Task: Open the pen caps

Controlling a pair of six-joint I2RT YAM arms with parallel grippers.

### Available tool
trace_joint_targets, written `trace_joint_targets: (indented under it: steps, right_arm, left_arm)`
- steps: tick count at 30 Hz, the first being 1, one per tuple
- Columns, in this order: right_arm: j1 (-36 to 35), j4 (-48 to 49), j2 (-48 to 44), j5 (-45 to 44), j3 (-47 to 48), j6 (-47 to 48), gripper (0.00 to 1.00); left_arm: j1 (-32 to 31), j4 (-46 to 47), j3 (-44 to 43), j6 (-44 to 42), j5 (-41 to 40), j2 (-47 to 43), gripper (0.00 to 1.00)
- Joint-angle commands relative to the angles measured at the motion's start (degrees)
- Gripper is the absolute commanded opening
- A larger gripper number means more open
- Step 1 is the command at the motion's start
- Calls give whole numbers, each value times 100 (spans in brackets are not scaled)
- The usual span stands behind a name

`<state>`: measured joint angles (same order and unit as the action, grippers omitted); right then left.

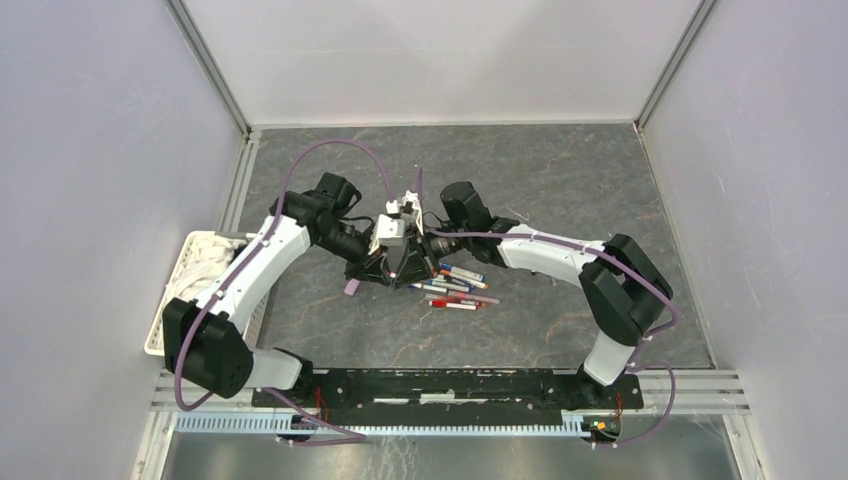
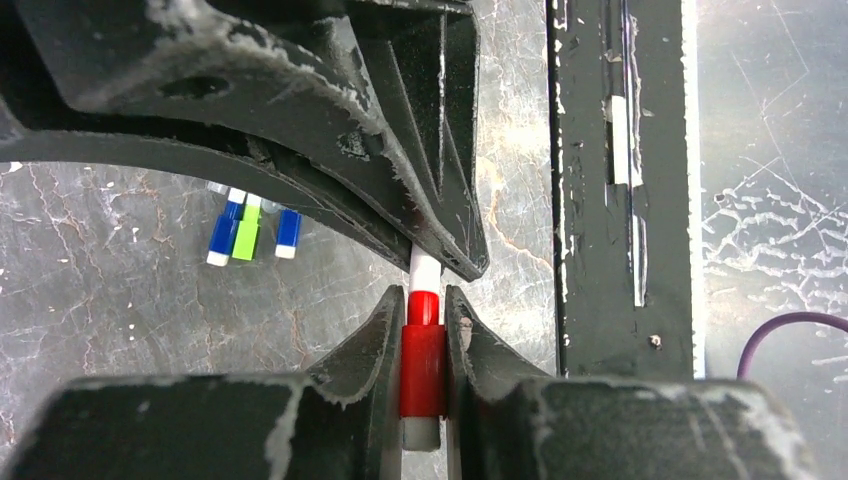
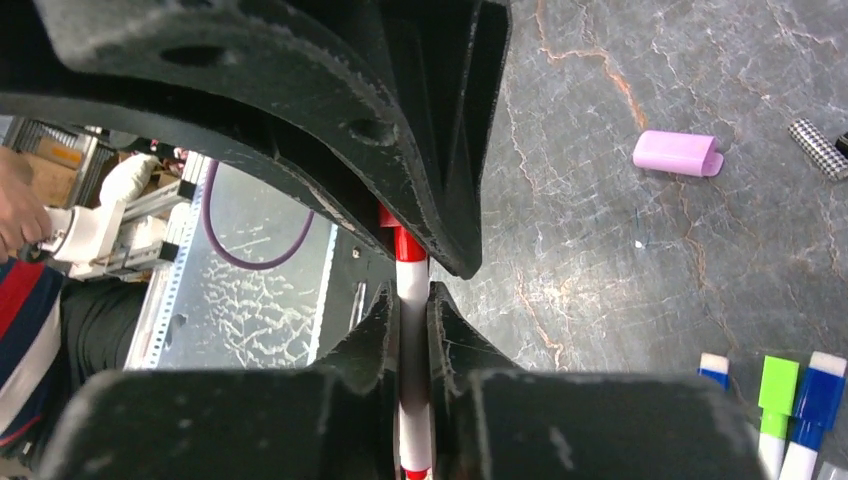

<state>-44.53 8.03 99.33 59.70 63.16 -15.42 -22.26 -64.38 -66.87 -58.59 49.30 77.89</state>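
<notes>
Left pincer point(image 2: 424, 305) clamps the red cap point(image 2: 422, 365); right pincer point(image 3: 411, 300) squeezes that pen's white barrel point(image 3: 414, 420), opposed for a straight pull (probably), at ten o'clock of the loose pens point(image 1: 458, 288) on the bench point(image 1: 560, 180).

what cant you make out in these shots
Left wrist: whether the red cap has parted from the pen barrel; the right gripper covers the barrel above.
Top external: that held pen, hidden where the left gripper meets the right.
Right wrist: green pen and the blue pen right of it, cut off by the bottom edge.
</notes>
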Motion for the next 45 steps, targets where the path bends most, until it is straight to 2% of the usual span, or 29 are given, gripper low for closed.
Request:
trace_joint_targets:
  steps: [1, 8, 12, 19, 26, 28, 31, 36, 41, 45]
  right_arm:
    - [-27, 268, -3, 204, 176, -104, 0]
    - [129, -1362, -202, -239, 118, 941, 0]
    - [352, -1457, -474, -403, -468, 1085, 0]
    - [661, -1399, -1086, -614, -1331, 1179, 0]
    - [918, -1672, -1407, -912, -1428, 1325, 0]
    - [1086, -1614, -1545, -1318, -1421, 1190, 0]
    - [1488, -1499, -1803, -2412, -1497, 846, 0]
    - [1988, -1535, -2310, -4612, -1756, 457, 0]
    - [2204, -1511, -2633, -6054, -2051, 262, 0]
    - [2417, -1428, -2610, -6803, -2251, 215, 0]
  left_arm:
    - [-28, -194, 7, -444, 174, -159, 2]
    - [-10, -465, -131, -778, -777, -120, 2]
    - [196, -763, -485, -1115, -1280, -105, 2]
    - [1142, -1474, -1147, -1902, -1177, 285, 2]
    - [1286, -957, -566, -1750, -913, 247, 2]
    - [1277, -513, -211, -1517, -632, 245, 2]
    - [1204, 468, 644, -975, -447, 219, 2]
    - [1077, 2301, 1734, -105, -944, 110, 2]
    - [1015, 3248, 2096, 387, -1431, 234, 3]
    - [934, 3475, 2148, 574, -1646, 472, 13]
